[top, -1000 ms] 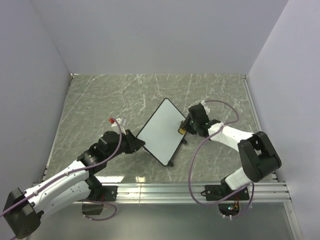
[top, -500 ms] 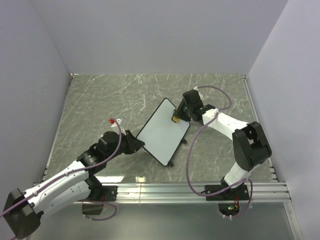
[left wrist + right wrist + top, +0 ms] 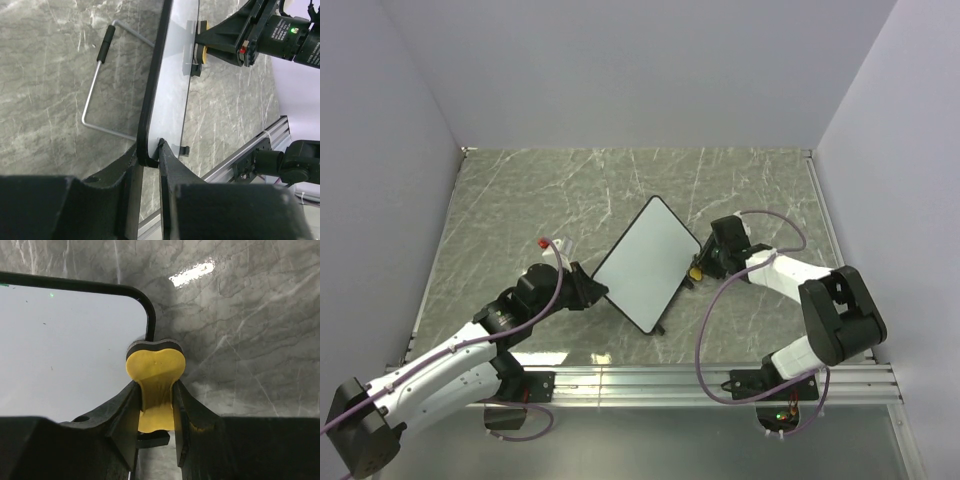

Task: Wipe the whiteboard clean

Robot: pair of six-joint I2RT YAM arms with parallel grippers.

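eraser (image 3: 155, 365) in right tool (image 3: 155, 390) slid down whiteboard (image 3: 645, 262) | left wrist: wire stand (image 3: 105, 42)

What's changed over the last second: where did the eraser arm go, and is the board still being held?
The right gripper, shut on the yellow eraser, swept up the whiteboard's right side toward its far corner, then came back down to just off the right corner. The left gripper stayed clamped on the board's left corner, and the board did not move.

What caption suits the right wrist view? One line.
Right gripper pinching the yellow eraser at a corner of the whiteboard.
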